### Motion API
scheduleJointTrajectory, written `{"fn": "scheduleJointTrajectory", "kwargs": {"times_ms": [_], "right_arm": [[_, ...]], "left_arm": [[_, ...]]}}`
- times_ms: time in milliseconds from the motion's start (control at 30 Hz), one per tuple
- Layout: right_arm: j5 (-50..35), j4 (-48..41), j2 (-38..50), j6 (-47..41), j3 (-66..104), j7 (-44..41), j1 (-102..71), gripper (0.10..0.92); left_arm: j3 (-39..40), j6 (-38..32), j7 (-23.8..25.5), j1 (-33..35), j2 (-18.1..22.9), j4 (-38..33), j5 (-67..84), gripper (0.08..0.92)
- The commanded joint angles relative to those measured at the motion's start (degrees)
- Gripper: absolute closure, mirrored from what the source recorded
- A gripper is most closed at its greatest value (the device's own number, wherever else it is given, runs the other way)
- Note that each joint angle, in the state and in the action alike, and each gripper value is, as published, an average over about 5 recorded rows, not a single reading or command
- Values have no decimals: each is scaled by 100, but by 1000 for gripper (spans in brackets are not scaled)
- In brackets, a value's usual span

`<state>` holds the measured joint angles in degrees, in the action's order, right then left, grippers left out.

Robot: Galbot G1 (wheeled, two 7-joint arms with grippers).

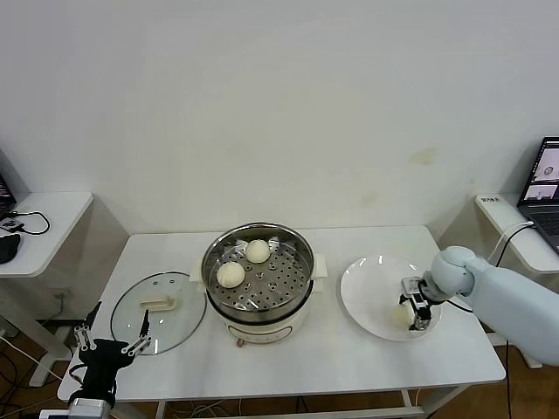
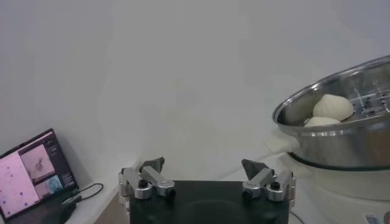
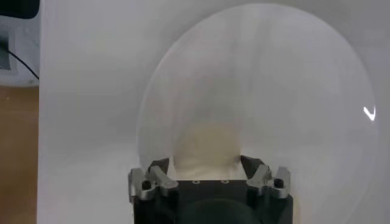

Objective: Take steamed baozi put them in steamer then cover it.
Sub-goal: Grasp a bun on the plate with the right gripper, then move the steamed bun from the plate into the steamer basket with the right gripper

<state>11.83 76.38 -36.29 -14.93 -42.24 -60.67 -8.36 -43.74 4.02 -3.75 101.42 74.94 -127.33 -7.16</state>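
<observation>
The steamer (image 1: 210, 264) stands at mid-table, uncovered, with two steamed baozi (image 1: 257, 250) (image 1: 231, 274) on its perforated tray; the left wrist view shows the pot (image 2: 341, 143) and those buns (image 2: 333, 106) too. The cover (image 1: 179, 325), a glass lid with a beige handle, lies flat to the steamer's left. Two baozi (image 1: 401, 316) (image 3: 206, 146) rest on the white plate (image 1: 371, 297) (image 3: 274, 73). My right gripper (image 1: 412, 314) (image 3: 204, 162) is down over one bun, a finger at each side of it. My left gripper (image 1: 118, 325) (image 2: 203, 163) waits open at the table's front-left corner.
A laptop (image 1: 546, 188) sits on a side desk to the right. Another side table (image 1: 44, 223) with cables stands at the left. A wall rises behind the white table (image 1: 349, 358), whose front edge runs close to both arms.
</observation>
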Motion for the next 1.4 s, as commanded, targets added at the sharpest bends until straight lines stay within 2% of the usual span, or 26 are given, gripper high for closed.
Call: {"fn": "scheduleJointTrajectory", "kwargs": {"times_ms": [33, 300, 700, 1033, 1200, 1400], "right_arm": [[-3, -94, -84, -44, 18, -83, 28, 346], [-242, 44, 40, -76, -117, -251, 603, 423], [-1211, 284, 13, -186, -860, -399, 2791, 431], [-2150, 810, -857, -368, -1945, -63, 4297, 424], [-2559, 1152, -1427, -392, -2280, 200, 4533, 423], [-2784, 1019, -2225, -149, -2559, 521, 4444, 423]], "left_arm": [[-3, -5, -4, 12, 4, -4, 3, 177], [17, -6, 1, -9, 3, -12, 3, 177], [39, -6, -1, -64, -34, -2, 36, 177], [36, -11, 1, -78, -36, -19, 55, 177], [9, -19, 0, -55, -30, -26, 62, 177], [-80, -17, -4, -43, -18, -63, 92, 177]]}}
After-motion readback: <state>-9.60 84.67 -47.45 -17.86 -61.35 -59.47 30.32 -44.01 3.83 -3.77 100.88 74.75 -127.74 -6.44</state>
